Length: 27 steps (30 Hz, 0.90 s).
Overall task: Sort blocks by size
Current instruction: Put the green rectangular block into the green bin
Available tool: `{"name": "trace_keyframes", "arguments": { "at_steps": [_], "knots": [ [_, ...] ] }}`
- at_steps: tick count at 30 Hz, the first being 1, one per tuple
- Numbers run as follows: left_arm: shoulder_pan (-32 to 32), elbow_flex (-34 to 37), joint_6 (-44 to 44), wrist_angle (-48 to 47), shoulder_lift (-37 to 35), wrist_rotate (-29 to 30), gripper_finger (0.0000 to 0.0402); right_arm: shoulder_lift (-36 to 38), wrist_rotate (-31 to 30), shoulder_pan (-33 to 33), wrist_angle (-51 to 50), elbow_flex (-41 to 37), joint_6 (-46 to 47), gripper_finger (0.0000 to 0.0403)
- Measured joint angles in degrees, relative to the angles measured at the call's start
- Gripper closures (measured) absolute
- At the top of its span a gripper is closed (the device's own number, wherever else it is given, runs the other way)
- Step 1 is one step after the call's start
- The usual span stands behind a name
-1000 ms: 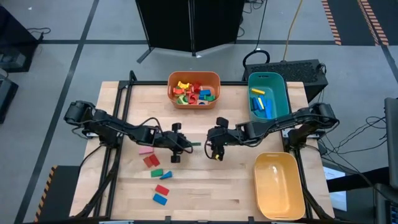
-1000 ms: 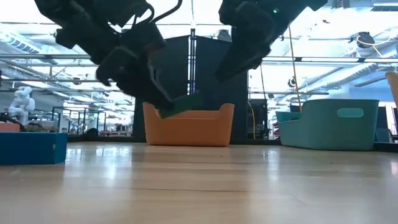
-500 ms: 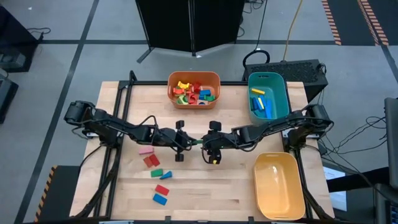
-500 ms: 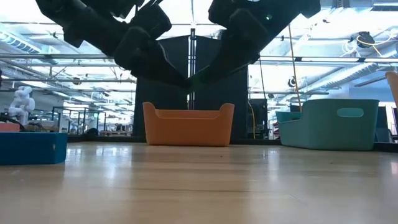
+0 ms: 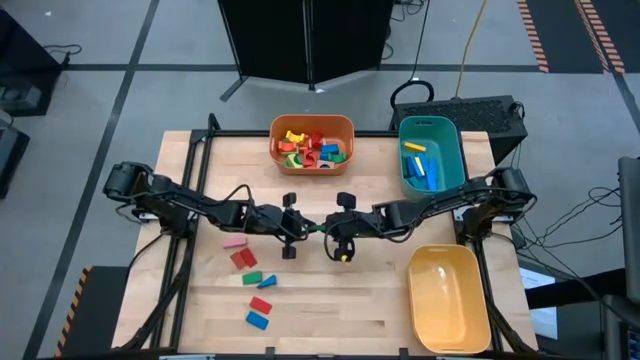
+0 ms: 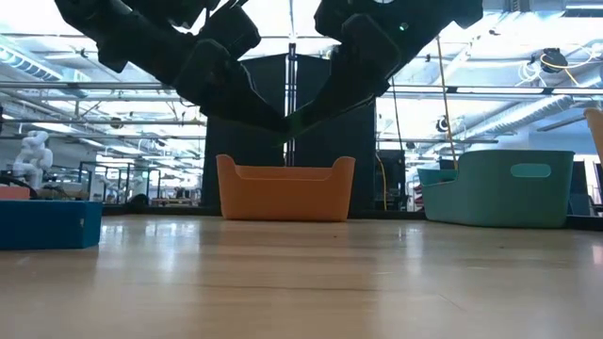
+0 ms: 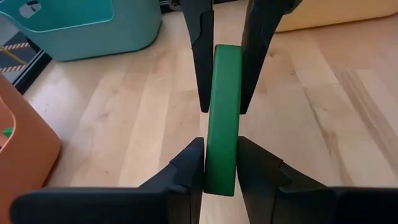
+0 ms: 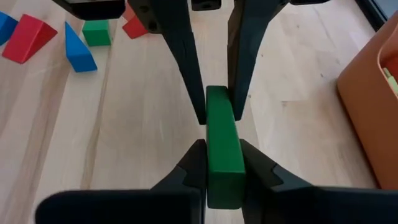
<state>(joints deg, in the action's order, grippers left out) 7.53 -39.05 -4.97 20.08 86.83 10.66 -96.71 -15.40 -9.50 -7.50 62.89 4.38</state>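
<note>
A long green block [image 5: 317, 228] hangs above the middle of the table, and both grippers are shut on it, one at each end. My left gripper [image 5: 306, 228] reaches it from the table's left, my right gripper [image 5: 328, 228] from the right. The left wrist view shows the block [image 7: 222, 106] running from my own fingers to the right gripper's fingers. The low view shows only a sliver of green [image 6: 293, 122] where the two grippers meet. Other loose blocks [image 5: 243, 259] lie flat on the table at the near left. My left gripper pinches the block's left end [image 7: 219, 177] between its two fingers, one on each long side. The fingers come from the table's left, slanting down, and lie along the block. The block is lifted clear of the table. My right gripper pinches the block's right end [image 8: 224, 171] between its two fingers, one on each long side. Its fingers come from the table's right, slanting down, along the block and opposite the left gripper's fingers [image 8: 186, 68].
An orange bin [image 5: 345, 130] with mixed blocks stands at the far middle. A teal bin [image 5: 452, 150] with blue and yellow blocks is at the far right. A yellow bin [image 5: 448, 297] is at the near right. Bare wood lies below the grippers.
My left gripper has risen a little and tipped the green block up toward level. My right gripper has moved toward the table's left and taken hold of the block's free end. In the last half second only my left gripper has kept still.
</note>
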Motion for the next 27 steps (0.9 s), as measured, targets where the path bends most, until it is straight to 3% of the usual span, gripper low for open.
{"name": "trace_keyframes", "arguments": {
  "at_steps": [14,17,27],
  "knots": [
    [-0.02,0.00,5.95,0.03,-0.28,1.75,0.0311,3.73,-11.61,-0.06,-14.38,-0.04,6.15,0.0366],
    [-0.28,0.00,7.68,-3.37,-1.65,4.77,0.0311,6.02,-13.95,0.05,-18.70,-0.04,7.81,0.0366],
    [-0.28,0.00,10.67,-12.32,-6.59,5.58,0.0311,11.60,-21.05,1.17,-30.09,0.00,10.34,0.0362]
  ]
}}
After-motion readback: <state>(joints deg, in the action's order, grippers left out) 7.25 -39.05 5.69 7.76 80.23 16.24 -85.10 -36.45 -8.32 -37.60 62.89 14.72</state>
